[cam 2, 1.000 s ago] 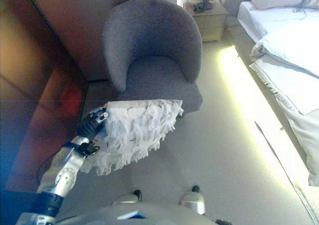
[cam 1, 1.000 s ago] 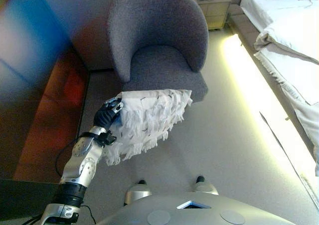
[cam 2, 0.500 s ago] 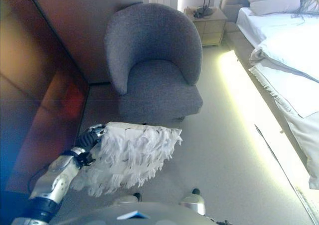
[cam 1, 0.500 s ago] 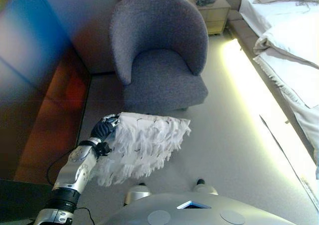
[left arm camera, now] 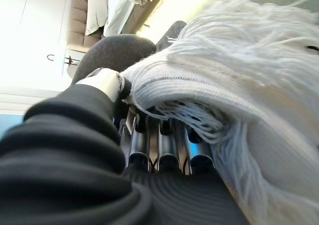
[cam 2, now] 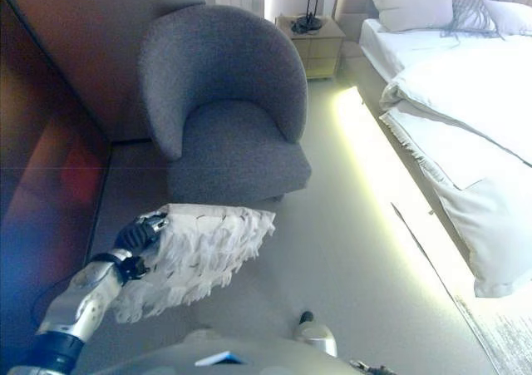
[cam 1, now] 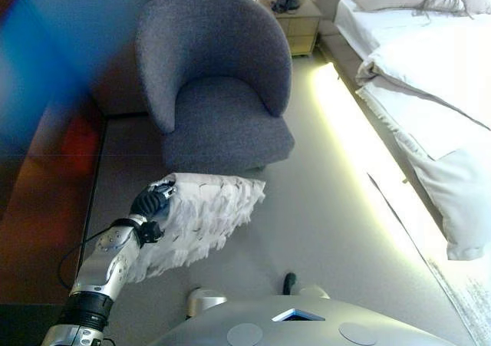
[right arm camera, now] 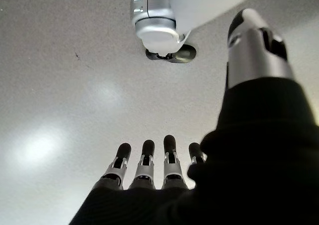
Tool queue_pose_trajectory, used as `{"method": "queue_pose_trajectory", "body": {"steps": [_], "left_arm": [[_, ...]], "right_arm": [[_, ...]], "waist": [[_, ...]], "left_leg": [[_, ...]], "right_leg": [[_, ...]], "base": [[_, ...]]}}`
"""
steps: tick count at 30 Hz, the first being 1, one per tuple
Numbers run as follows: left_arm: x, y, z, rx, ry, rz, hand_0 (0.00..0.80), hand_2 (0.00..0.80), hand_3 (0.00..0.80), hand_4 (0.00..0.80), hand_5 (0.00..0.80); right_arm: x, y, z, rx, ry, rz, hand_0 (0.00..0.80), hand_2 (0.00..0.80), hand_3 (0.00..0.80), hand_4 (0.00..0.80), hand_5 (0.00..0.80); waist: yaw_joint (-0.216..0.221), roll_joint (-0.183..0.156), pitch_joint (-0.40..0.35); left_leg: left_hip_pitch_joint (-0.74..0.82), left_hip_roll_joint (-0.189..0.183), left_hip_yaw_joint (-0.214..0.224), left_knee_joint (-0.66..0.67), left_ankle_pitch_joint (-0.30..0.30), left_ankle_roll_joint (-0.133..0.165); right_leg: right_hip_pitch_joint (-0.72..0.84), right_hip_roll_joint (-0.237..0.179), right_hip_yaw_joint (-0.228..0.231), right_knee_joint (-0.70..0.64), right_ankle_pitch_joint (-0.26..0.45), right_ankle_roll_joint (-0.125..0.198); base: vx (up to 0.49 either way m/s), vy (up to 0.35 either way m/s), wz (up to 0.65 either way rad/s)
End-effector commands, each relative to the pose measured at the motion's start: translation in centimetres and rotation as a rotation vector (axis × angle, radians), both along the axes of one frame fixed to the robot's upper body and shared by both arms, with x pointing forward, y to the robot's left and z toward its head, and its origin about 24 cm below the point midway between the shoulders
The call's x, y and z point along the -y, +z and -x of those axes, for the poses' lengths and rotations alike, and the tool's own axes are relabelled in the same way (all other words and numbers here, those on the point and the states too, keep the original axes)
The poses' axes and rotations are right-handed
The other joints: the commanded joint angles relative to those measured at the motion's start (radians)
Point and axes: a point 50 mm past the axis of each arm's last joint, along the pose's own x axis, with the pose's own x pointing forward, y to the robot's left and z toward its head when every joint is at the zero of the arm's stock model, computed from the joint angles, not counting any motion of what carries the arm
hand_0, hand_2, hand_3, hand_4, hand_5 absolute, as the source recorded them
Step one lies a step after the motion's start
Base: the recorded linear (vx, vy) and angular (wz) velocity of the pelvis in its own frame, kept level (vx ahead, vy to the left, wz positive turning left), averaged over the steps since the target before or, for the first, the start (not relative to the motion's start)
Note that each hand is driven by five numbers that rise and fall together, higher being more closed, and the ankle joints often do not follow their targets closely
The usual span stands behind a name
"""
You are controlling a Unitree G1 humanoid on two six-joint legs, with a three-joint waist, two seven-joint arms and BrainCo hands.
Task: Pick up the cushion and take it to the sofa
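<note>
A white fringed cushion (cam 1: 203, 215) hangs in the air in front of me, held at its left corner by my left hand (cam 1: 151, 203). The hand's fingers and thumb are curled round the cushion's edge, as the left wrist view shows (left arm camera: 149, 135), with the cushion (left arm camera: 239, 85) lying over them. A grey tub armchair (cam 1: 215, 93), the sofa of the task, stands just beyond the cushion, its seat (cam 2: 237, 142) bare. My right hand (right arm camera: 149, 170) shows in its own wrist view, fingers straight, empty, above the pale floor.
A dark reddish wall panel (cam 1: 38, 169) runs along my left. A bed with white bedding (cam 1: 430, 93) lies to the right, its cover hanging to the floor. A small bedside table (cam 2: 312, 42) stands behind the armchair. Pale carpet (cam 1: 337, 208) lies between chair and bed.
The whole picture has shifted: the camera has moved and more of the bed shows. The cushion now hangs lower against the armchair than a second ago; my left hand still holds it.
</note>
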Motion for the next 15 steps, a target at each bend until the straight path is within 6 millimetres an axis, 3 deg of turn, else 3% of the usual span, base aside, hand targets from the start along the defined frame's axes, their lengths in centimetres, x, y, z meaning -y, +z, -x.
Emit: {"method": "queue_pose_trajectory", "body": {"steps": [1,4,6,7,8,10,12,15], "left_arm": [[2.1,8.9,-5.0,0.473,-0.083,0.122,0.800,0.800,0.800,0.800,0.800],[2.4,9.4,-5.0,0.485,-0.114,0.131,0.800,0.800,0.800,0.800,0.800],[2.6,9.5,-5.1,0.491,-0.111,0.141,0.800,0.800,0.800,0.800,0.800],[2.9,9.4,-5.1,0.487,-0.107,0.154,0.800,0.800,0.800,0.800,0.800],[3.2,9.2,-5.2,0.486,-0.104,0.163,0.800,0.800,0.800,0.800,0.800],[3.5,8.6,-5.2,0.489,-0.075,0.167,0.800,0.800,0.800,0.800,0.800],[2.8,8.2,-4.9,0.498,-0.020,0.174,0.800,0.800,0.800,0.800,0.800],[1.4,8.4,-4.7,0.517,0.032,0.172,0.800,0.800,0.800,0.800,0.800]], "right_arm": [[2.8,1.1,-2.2,0.045,0.023,0.053,0.000,0.000,0.000,0.000,0.000],[3.8,1.5,-2.7,0.058,0.030,0.058,0.000,0.000,0.000,0.000,0.000],[4.0,1.6,-2.9,0.058,0.032,0.060,0.000,0.000,0.000,0.000,0.000],[4.1,1.6,-2.9,0.057,0.029,0.061,0.000,0.000,0.000,0.000,0.000],[4.0,1.6,-2.9,0.073,0.026,0.072,0.000,0.000,0.000,0.000,0.000],[2.3,0.9,-2.1,0.094,0.062,0.076,0.000,0.000,0.000,0.000,0.000],[0.6,0.4,-0.9,0.096,0.122,0.082,0.000,0.000,0.000,0.000,0.000],[0.0,0.3,1.3,0.065,0.169,0.083,0.000,0.000,0.000,0.000,0.000]], "waist": [[0.040,-0.026,0.053],[0.063,-0.009,0.069],[0.071,0.009,0.070],[0.072,0.026,0.069],[0.074,0.044,0.072],[0.069,0.065,0.079],[0.059,0.077,0.080],[0.055,0.085,0.075]], "left_leg": [[-0.159,-0.074,0.019,0.388,-0.075,0.109],[-0.169,-0.133,0.010,0.306,-0.051,0.109],[-0.182,-0.125,0.028,0.199,0.028,0.079],[-0.185,-0.110,0.041,0.129,0.058,0.049],[-0.195,-0.096,0.069,0.047,0.126,0.039],[-0.203,-0.101,0.072,-0.070,0.183,0.021],[-0.204,-0.108,0.046,-0.142,0.207,0.018],[-0.206,-0.087,-0.004,-0.202,0.235,0.003]], "right_leg": [[0.070,0.026,-0.001,0.012,-0.061,-0.062],[0.092,0.062,0.005,0.028,-0.084,-0.065],[0.107,0.094,-0.001,0.034,-0.111,-0.073],[0.127,0.119,0.000,0.045,-0.146,-0.074],[0.126,0.141,-0.011,0.060,-0.152,-0.084],[0.138,0.165,-0.005,0.097,-0.193,-0.084],[0.134,0.179,0.029,0.126,-0.222,-0.080],[0.129,0.192,0.073,0.130,-0.240,-0.087]], "base": [[0.061,-0.192,-0.07],[0.130,-0.114,0.08],[0.182,-0.063,-0.15],[0.184,-0.028,0.14],[0.200,0.009,0.37],[0.181,0.071,0.47],[0.213,0.126,0.30],[0.262,0.124,0.21]]}}
